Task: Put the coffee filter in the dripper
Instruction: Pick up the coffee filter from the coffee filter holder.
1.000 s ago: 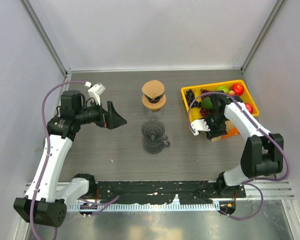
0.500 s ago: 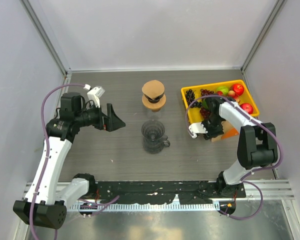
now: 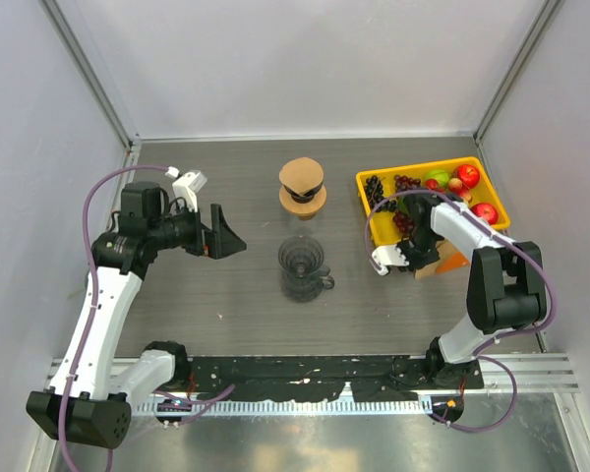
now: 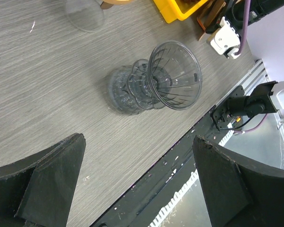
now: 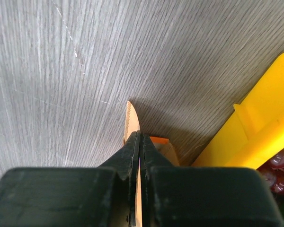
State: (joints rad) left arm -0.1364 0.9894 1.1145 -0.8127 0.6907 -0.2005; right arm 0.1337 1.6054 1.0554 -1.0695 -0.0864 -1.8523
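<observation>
The clear glass dripper point(image 3: 302, 267) stands on the table's middle, its ribbed cone point(image 4: 173, 75) seen in the left wrist view. My left gripper point(image 3: 231, 236) hovers to its left, wide open point(image 4: 138, 142) and holding nothing. My right gripper point(image 3: 420, 260) is down beside the yellow tray's near corner. Its jaws point(image 5: 139, 135) are shut on a thin brown coffee filter point(image 5: 130, 118), seen edge-on with a serrated rim poking past the fingertips. Just behind the filter sits an orange and cardboard filter holder point(image 5: 166, 147).
A yellow tray point(image 3: 369, 214) with grapes and other fruit fills the back right; its wall point(image 5: 255, 127) is close to my right fingers. A brown-topped glass vessel point(image 3: 302, 185) stands behind the dripper. The table's near edge and black rail point(image 4: 189, 161) lie below the left gripper.
My right gripper has closed from partly open onto the coffee filter beside the tray. The left arm has hardly moved and stays open.
</observation>
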